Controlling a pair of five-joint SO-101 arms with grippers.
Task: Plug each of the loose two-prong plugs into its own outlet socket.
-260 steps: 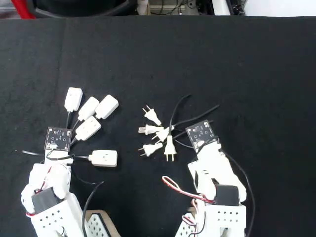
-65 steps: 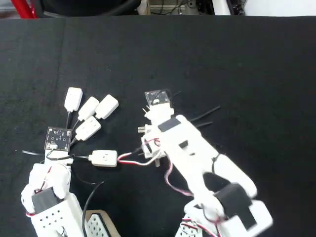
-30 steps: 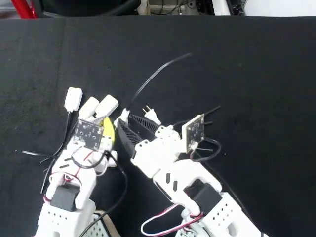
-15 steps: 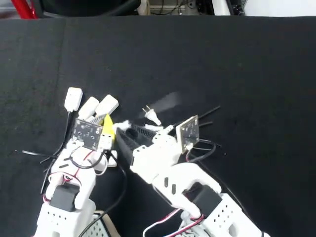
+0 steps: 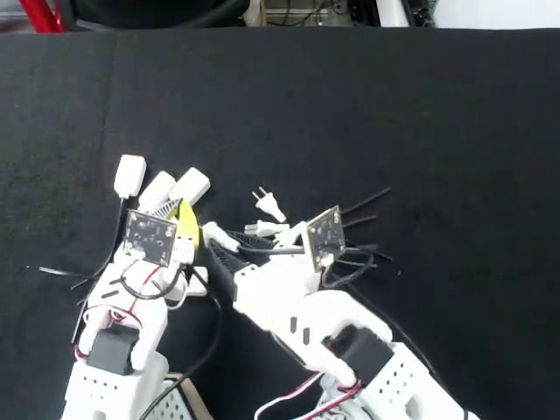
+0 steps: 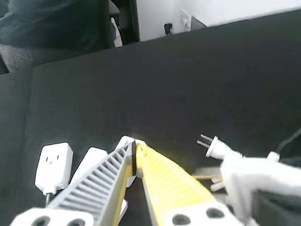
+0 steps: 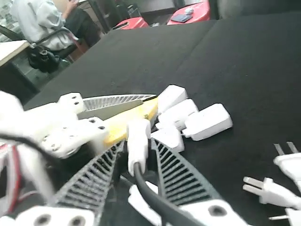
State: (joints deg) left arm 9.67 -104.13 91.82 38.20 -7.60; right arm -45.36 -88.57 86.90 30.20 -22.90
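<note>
— Where is the plug?
— We see one white plug (image 7: 138, 134) clamped between the two black fingers of the right gripper (image 7: 137, 146). Its black cord (image 7: 150, 193) runs back toward that arm. We cannot see its prongs.
— Where on the table is that?
— Left of the middle, on the near side. The plug sits just right of the left gripper (image 6: 134, 149) and very near its yellow finger (image 6: 164, 179). We cannot tell if they touch.
— How is the left gripper?
— Its grey finger (image 6: 101, 176) and its yellow finger are pressed together at the tip. The tip points at the sockets (image 5: 190, 185).
— Where are the sockets?
— They lie in a bunch on the left, just beyond both grippers, side by side on the black table (image 5: 394, 114).
— Are there more plugs?
— Yes. We see loose plugs (image 5: 269, 205) lying to the right of the held one, close by the right arm. Their black cords spread out to the right.
</note>
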